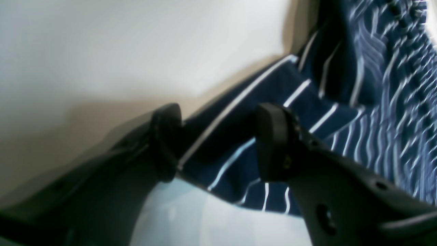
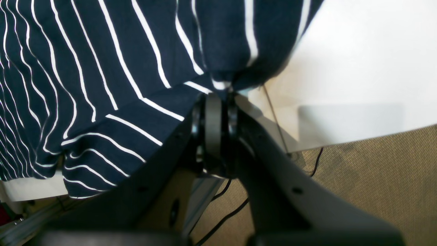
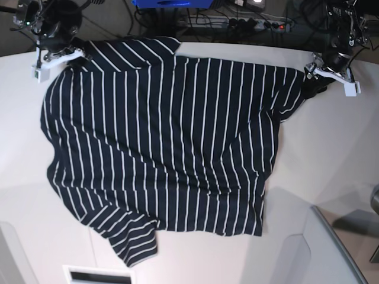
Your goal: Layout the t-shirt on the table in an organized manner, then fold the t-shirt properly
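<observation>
A dark navy shirt (image 3: 172,142) with thin white stripes lies spread across the white counter (image 3: 331,154), its far edge stretched between the two arms and its near hem toward the counter's front. One sleeve (image 3: 127,245) juts from the shirt's near-left corner in the base view.

The right gripper (image 2: 214,92) — at the shirt's far-left corner in the base view — has its jaws pressed together on a bunched fold of the fabric, the cloth puckering up toward the pinch. Past the counter's edge in that wrist view, tan carpet (image 2: 375,177) and a loose black cable (image 2: 222,222) show below.

The left gripper (image 1: 218,136), at the shirt's far-right corner, stands with its two black pads spread apart — one pad (image 1: 276,140) over the striped cloth, the other (image 1: 167,136) just beside the shirt's edge, over bare counter. A flap of fabric runs through the gap between them; the blurred wrist view does not show the pads clamping it.

Behind the shirt's far edge, a power strip (image 3: 237,23) and tangled cables sit beyond the counter.
</observation>
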